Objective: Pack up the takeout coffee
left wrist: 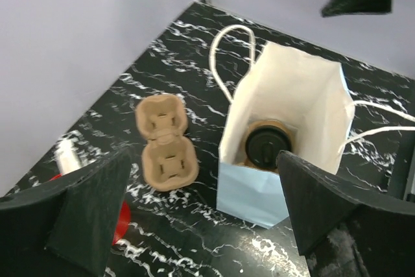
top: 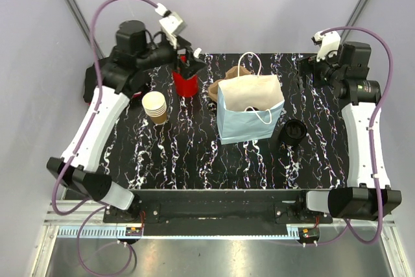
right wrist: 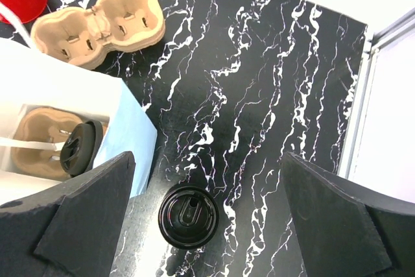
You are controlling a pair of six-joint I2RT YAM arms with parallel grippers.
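Observation:
The tan paper cup [top: 154, 106], open with a white inside, stands upright at the table's left, apart from both grippers. A light blue paper bag [top: 249, 109] stands open mid-table. Inside it [left wrist: 285, 89] a black-lidded cup [left wrist: 268, 145] sits in a brown carrier; the lidded cup also shows in the right wrist view [right wrist: 81, 148]. My left gripper [top: 187, 56] is open and empty above the red cup, its fingers [left wrist: 84, 212] wide apart. My right gripper [top: 312, 63] is open and empty at the back right, high above a loose black lid [right wrist: 188, 215].
A red cup [top: 186, 82] with white utensils stands at the back, left of the bag. A brown moulded-pulp carrier [left wrist: 165, 142] lies empty behind the bag and shows in the right wrist view [right wrist: 97, 24]. The black lid [top: 295, 130] lies right of the bag.

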